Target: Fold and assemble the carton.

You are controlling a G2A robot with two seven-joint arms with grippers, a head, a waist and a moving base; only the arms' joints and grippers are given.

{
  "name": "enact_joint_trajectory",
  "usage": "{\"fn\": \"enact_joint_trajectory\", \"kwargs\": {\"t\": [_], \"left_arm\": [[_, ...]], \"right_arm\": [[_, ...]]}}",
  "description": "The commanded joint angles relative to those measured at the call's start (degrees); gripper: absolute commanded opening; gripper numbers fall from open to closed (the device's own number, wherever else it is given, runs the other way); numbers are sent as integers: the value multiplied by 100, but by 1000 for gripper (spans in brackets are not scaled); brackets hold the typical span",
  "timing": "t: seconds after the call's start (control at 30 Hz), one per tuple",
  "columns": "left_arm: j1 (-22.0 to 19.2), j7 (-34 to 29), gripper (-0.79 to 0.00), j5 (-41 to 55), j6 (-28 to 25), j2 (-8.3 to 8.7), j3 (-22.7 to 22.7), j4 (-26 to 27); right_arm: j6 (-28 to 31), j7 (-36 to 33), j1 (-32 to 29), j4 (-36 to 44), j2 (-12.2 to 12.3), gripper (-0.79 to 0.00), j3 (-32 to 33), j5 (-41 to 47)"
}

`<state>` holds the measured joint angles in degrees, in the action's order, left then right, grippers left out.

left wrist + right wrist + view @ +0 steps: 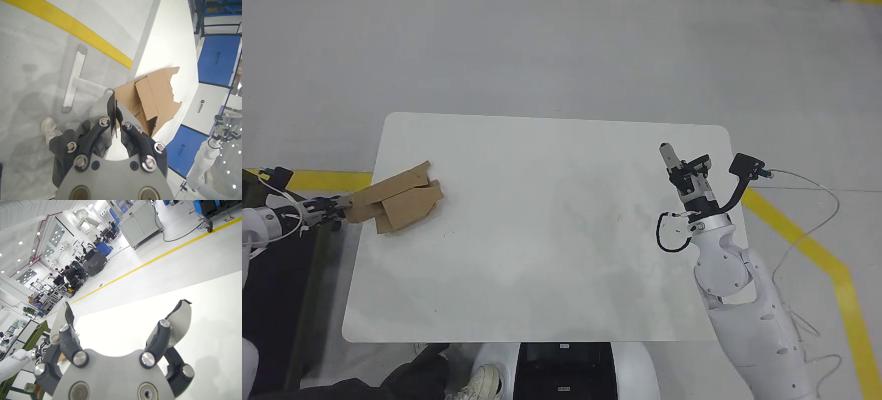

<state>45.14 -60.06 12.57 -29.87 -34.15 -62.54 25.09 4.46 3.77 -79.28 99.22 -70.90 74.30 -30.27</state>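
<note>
A white surface (pixel 562 250) is seen on a pale grey floor (pixel 562 60). In the top view the carton (pixel 407 197) lies partly folded open at about 9 o'clock on this surface, right at the rim, and one part of it reaches out past the rim.

The left tool (pixel 115 113) is closed on the thin edge of one cardboard panel, and only a small strip of the panel is held between the pads. The right tool (pixel 124 306) is spread wide and nothing is held in it; it is placed near 3 o'clock on the surface, well apart from the carton.

Several risks can be judged from this. Because the hold is narrow and on one panel only, the carton could turn around the pads or slide out when it is pulled or lifted. The cardboard already looks ragged along one side, so a strong pull could tear it further. If the hold is lost here, the carton could fall to the floor, as no support can be given by the other arm from so far away.
</note>
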Motion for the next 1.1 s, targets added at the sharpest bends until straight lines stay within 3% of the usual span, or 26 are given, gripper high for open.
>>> {"fn": "enact_joint_trajectory", "kwargs": {"t": [0.0, 0.23, 0.3, 0.8, 1.07], "left_arm": [[-45, -45, -785, 50, -107, -6, -40, -90], [-151, -779, -785, 706, -649, 58, -380, -319], [-134, -845, -785, 904, -591, 88, -466, -181], [568, -1789, -785, 2904, 352, 418, -1228, 1593], [917, -2254, -785, 3396, 816, 513, -1580, 2918]], "right_arm": [[0, 0, 0, 0, 0, 0, 0, 0], [0, 0, 0, 0, 0, 0, 0, 0], [0, 0, 0, 0, 0, 0, 0, 0], [0, 0, 0, 0, 0, 0, 0, 0], [0, 0, 0, 0, 0, 0, 0, 0]]}}
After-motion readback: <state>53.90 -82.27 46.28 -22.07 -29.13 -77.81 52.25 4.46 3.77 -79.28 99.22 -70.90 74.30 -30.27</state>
